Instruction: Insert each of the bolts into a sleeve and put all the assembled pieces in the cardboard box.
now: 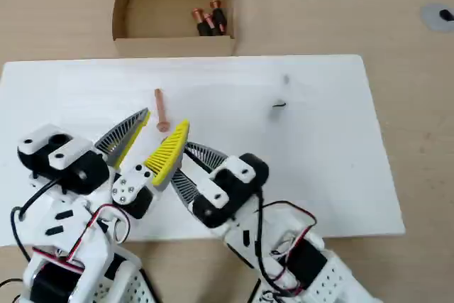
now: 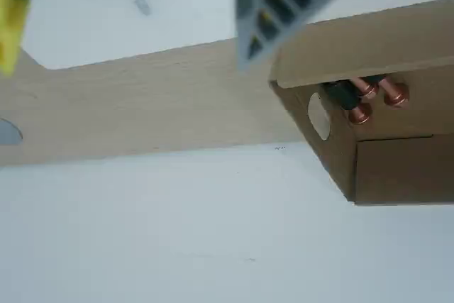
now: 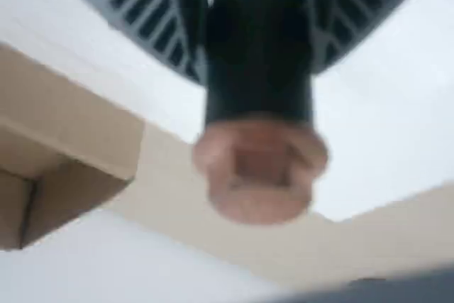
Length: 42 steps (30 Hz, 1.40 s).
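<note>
1 assembled piece (image 3: 259,125) in right claw (image 3: 259,62)

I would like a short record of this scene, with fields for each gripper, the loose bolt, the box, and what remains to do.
left gripper: open, fingertips either side of the loose bolt, seen from above
right gripper: shut on a black sleeve with a copper bolt head at its end
loose bolt: flat on the white board, no sleeve
cardboard box: on the table beyond the board, holding three assembled pieces
remaining: held piece and loose bolt not yet boxed
</note>
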Tool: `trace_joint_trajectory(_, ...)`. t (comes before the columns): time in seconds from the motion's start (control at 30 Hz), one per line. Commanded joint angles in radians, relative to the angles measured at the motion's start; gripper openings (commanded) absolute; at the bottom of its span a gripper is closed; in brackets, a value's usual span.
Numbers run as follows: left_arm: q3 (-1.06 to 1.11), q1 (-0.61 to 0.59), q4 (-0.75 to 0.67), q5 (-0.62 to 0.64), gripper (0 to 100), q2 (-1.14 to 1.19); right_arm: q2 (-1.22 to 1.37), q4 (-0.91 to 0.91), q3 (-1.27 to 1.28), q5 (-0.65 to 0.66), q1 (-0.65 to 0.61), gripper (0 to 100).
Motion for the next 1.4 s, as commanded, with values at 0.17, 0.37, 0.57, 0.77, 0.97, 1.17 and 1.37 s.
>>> trace_joint_trajectory(0.17,-0.064,-0.014,-0.005,0.002,22,-0.002,-0.021,-0.029,-0.033,0.011,-0.001,0.9)
trace_joint_trajectory(0.37,-0.104,-0.143,-0.011,-0.077,22,-0.002,-0.013,-0.201,-0.042,0.011,0.219,0.9)
trace_joint_trajectory(0.57,-0.094,-0.253,0.092,-0.216,11,-0.002,-0.007,-0.350,-0.084,0.107,0.348,0.9)
trace_joint_trajectory(0.77,-0.104,-0.262,0.269,-0.310,0,-0.002,0.209,-0.353,-0.312,0.092,0.384,0.9)
trace_joint_trajectory(0.97,-0.130,-0.262,0.334,-0.316,1,-0.002,0.671,-0.382,-0.737,0.008,0.464,0.9)
trace_joint_trajectory(1.17,-0.130,-0.382,0.336,-0.290,1,-0.002,1.110,-0.388,-1.104,-0.026,0.489,0.9)
trace_joint_trajectory(1.37,-0.130,-0.519,0.334,-0.186,1,-0.002,1.449,-0.391,-1.365,-0.026,0.489,0.9)
